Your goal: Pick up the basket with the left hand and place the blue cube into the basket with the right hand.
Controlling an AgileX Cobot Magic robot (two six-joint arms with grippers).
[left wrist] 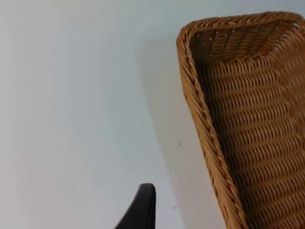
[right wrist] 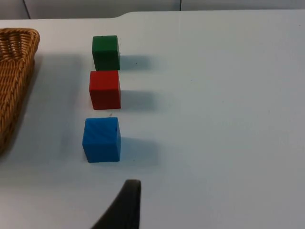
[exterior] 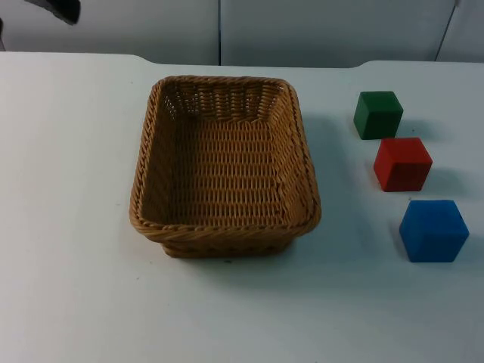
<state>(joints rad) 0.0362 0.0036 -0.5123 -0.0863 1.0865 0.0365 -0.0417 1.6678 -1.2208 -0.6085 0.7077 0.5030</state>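
**Kid:** What do you see from the top?

**Me:** The brown woven wicker basket sits flat on the white table. Nothing is in it. To the side of it stand three blocks in a row: a green wooden cube by the far wall, a red wooden cube in the middle, and the blue wooden cube closest to the front edge. The blue one is near the basket but not touching it. A bit of my left arm peeks in at the far corner, well away from the basket.

**Kid:** And from your left wrist?

**Me:** One black tip of my left claw hangs over bare table, beside the basket's long edge. It is not touching the rim. I cannot tell if that claw is open or closed.

**Kid:** And the right wrist?

**Me:** One tip of my right claw hangs near the blue cube, not touching it. The red cube and green cube line up behind it, and the basket's corner is off to the side. I cannot tell if this claw is open or closed either.

**Kid:** So how much is done?

**Me:** Nothing yet, I think. I have to lift the basket first, then grab the blue cube and drop it in.
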